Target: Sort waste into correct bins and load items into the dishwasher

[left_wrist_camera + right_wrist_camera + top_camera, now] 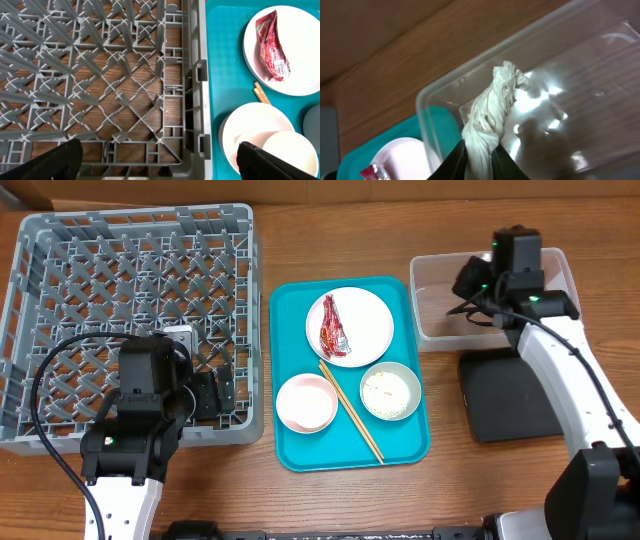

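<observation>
Left pincer [159,150] spread wide; right pincer [480,155] clamped shut.

Serving tray [290,330] holds plate [372,315] behind, left bowl [306,402] and right bowl [390,392] in front, chopsticks [352,412] between; dish rack [130,280] left of it, tub [432,305] right

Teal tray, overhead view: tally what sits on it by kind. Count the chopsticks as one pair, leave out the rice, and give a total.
Plates: 1, the white plate
Bowls: 2, the pink bowl and the grey-green bowl
Chopstick pairs: 1, the chopsticks
Wrappers: 1, the red-and-white wrapper
Total: 5
</observation>
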Controlling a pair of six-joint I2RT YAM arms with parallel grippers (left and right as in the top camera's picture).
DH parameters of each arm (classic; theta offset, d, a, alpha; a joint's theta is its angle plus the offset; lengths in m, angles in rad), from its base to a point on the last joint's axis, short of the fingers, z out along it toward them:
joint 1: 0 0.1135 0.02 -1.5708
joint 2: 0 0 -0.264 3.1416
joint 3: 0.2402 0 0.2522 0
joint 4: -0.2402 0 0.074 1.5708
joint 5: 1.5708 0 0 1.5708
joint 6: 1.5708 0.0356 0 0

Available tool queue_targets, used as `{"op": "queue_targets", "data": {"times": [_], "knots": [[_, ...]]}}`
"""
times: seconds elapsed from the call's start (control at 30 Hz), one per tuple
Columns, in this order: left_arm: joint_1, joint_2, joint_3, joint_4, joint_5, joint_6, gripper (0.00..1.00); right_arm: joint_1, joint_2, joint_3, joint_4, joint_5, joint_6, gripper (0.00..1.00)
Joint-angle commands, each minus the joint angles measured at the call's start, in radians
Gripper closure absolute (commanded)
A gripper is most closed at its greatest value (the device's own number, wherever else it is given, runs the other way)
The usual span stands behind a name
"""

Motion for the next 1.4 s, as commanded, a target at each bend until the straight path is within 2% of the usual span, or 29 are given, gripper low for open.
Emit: {"op": "queue_targets", "data": {"times": [0.0, 0.13, 0.2, 0.3, 0.33, 0.43, 0.47, 0.63, 0.7, 0.83, 1.0, 1.37], "knots": [[-0.006, 0.003, 0.028, -0.002, 0.012, -0.01, 0.0, -0.014, 0.028, 0.019, -0.013, 0.006, -0.007, 0.79], [-0.006, 0.003, 0.028, -0.002, 0.012, -0.01, 0.0, -0.015, 0.047, 0.019, -0.024, 0.006, -0.007, 0.68], [-0.006, 0.003, 0.028, -0.002, 0.012, -0.01, 0.0, -0.015, 0.058, 0.019, -0.024, 0.006, -0.006, 0.58], [-0.006, 0.003, 0.028, -0.002, 0.012, -0.01, 0.0, -0.015, 0.069, 0.019, -0.024, 0.005, -0.006, 0.34], [-0.006, 0.003, 0.028, -0.002, 0.012, -0.01, 0.0, -0.015, 0.069, 0.019, -0.023, 0.005, -0.006, 0.32], [-0.006, 0.003, 0.028, -0.002, 0.012, -0.01, 0.0, -0.015, 0.066, 0.021, -0.007, -0.045, -0.032, 0.32], [-0.006, 0.003, 0.028, -0.001, 0.012, -0.01, 0.0, -0.011, 0.061, 0.021, 0.016, -0.167, -0.094, 0.32], [-0.006, 0.003, 0.028, -0.002, 0.012, -0.01, 0.0, 0.066, 0.055, 0.022, 0.073, -0.392, -0.248, 0.32], [-0.006, 0.003, 0.028, -0.002, 0.012, -0.01, 0.0, 0.12, 0.058, 0.021, 0.075, -0.391, -0.328, 0.32], [-0.006, 0.003, 0.028, -0.002, 0.012, -0.01, 0.0, 0.209, 0.078, 0.021, 0.074, -0.336, -0.393, 0.28], [-0.006, 0.003, 0.028, -0.002, 0.012, -0.01, 0.0, 0.34, 0.169, 0.021, 0.076, -0.266, -0.393, 0.26], [-0.006, 0.003, 0.028, -0.002, 0.012, -0.01, 0.0, 0.442, 0.328, 0.021, 0.128, -0.176, -0.392, 0.26]]}}
